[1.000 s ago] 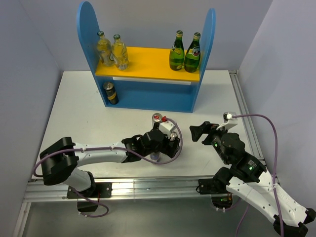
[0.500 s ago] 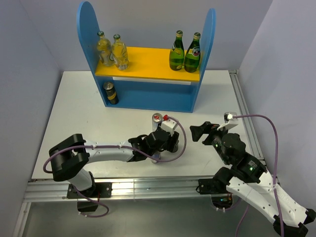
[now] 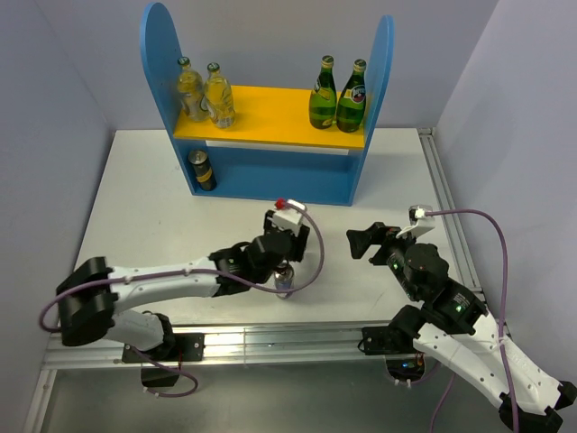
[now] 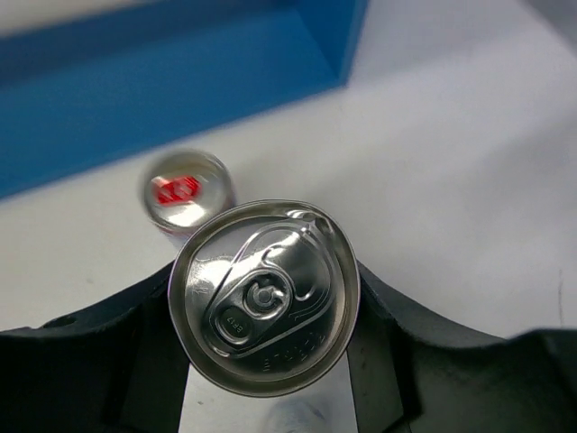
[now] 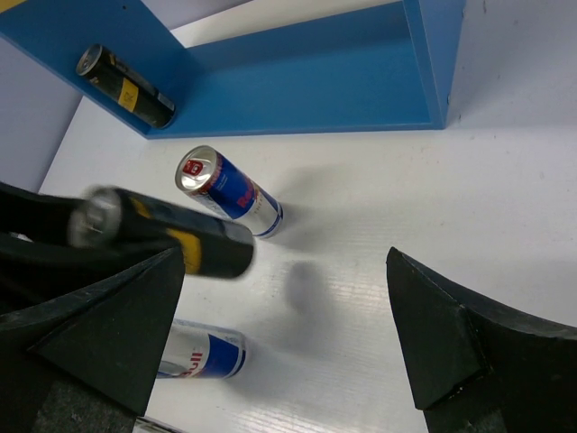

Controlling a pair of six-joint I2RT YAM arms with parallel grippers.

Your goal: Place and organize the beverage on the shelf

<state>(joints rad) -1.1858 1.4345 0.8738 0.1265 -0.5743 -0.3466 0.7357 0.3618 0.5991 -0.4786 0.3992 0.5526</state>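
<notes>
Two-level blue shelf with round-topped sides and yellow upper board (image 3: pixel 270 113); its lower bay holds one stowed black-gold can (image 3: pixel 202 169) at the left. White table (image 3: pixel 135 198). Left pincer (image 4: pixel 268 307) pinches the other dark black-gold can (image 5: pixel 180 244) mid-table, before the shelf; right pincer (image 5: pixel 284 307) spread, idle. Held can: long axis near vertical, silver lid up; whether its base is off the table I cannot tell. Judgement: keep it plumb, clear the slim silver can (image 4: pixel 185 191) just behind, enter the bay base-first, set beside its mate.
</notes>
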